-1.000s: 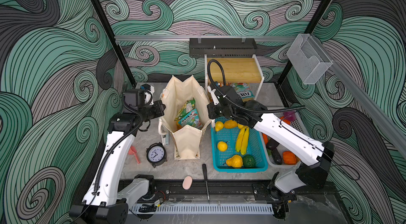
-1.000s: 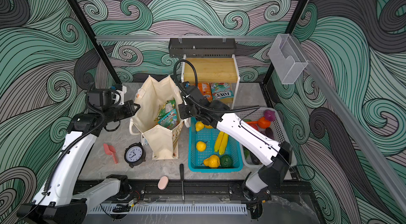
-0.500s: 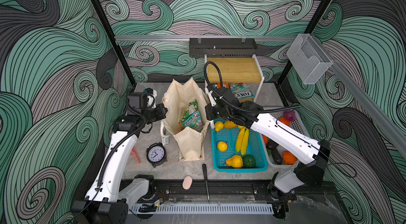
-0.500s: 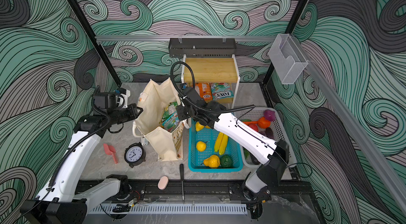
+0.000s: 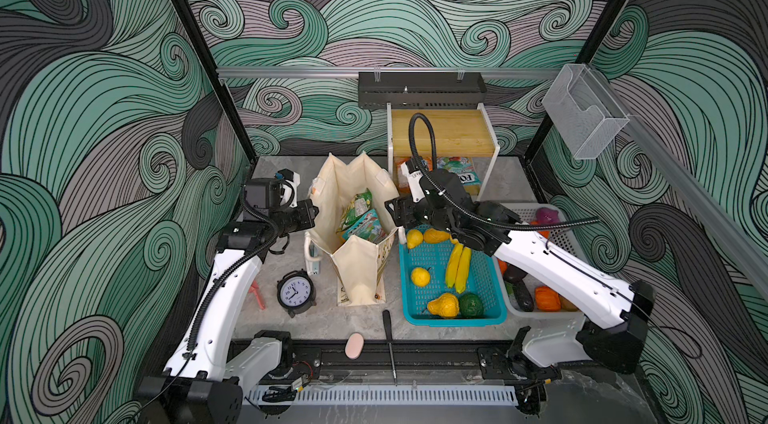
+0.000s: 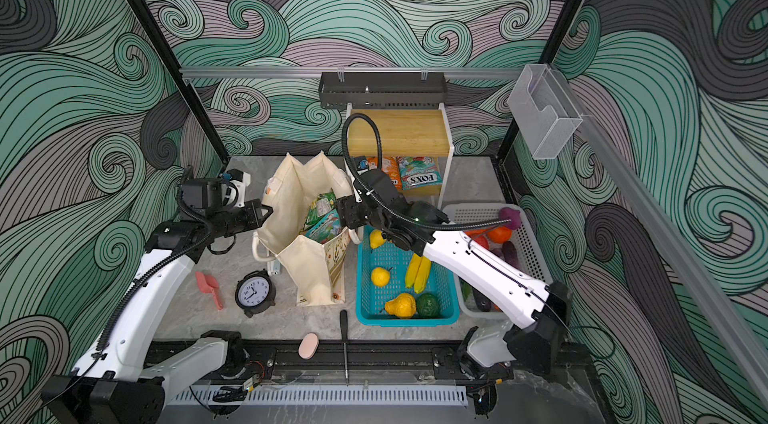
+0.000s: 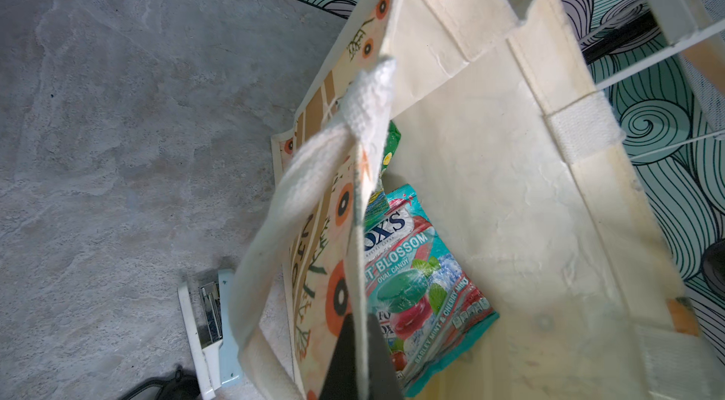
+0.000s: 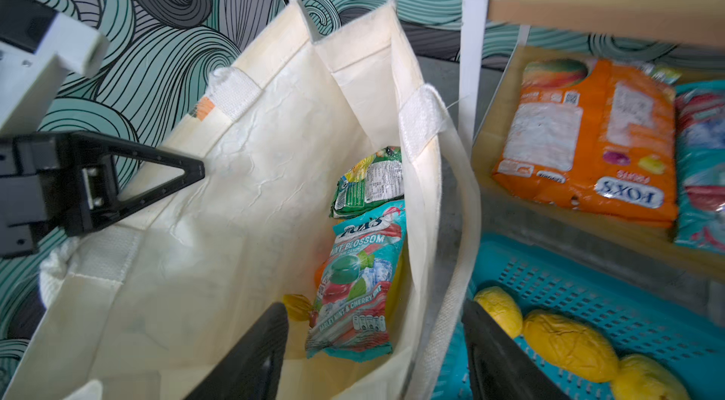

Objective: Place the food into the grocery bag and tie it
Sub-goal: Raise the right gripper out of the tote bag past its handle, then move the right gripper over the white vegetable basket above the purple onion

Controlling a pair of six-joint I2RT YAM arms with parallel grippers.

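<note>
The cream grocery bag (image 5: 357, 268) (image 6: 307, 272) stands open in the middle of the table. Inside it lie a teal snack packet (image 8: 359, 276) (image 7: 416, 272) and a green one (image 8: 368, 182). My left gripper (image 5: 311, 214) (image 7: 359, 319) is shut on the bag's left rim, with the cloth edge pinched between its fingers. My right gripper (image 5: 392, 212) (image 8: 372, 307) is open at the bag's right rim, its jaws wide on either side of the wall and the white strap (image 8: 463, 260). More food, bananas (image 5: 457, 264) and yellow fruit, lies in the teal basket (image 5: 453, 322).
A white basket (image 5: 523, 205) with vegetables and a purple onion (image 5: 547, 216) stands at the right. Snack packets (image 6: 419, 176) lie under the wooden shelf at the back. A black clock (image 5: 295, 291), a stapler (image 5: 312, 259), a pink scoop (image 5: 257, 295), a pink pad (image 5: 354, 345) and a screwdriver (image 5: 388, 330) lie near the front.
My right gripper, shut at the bag's right rim before, now stands open. The left gripper has kept its hold and moved slightly down with the rim.
</note>
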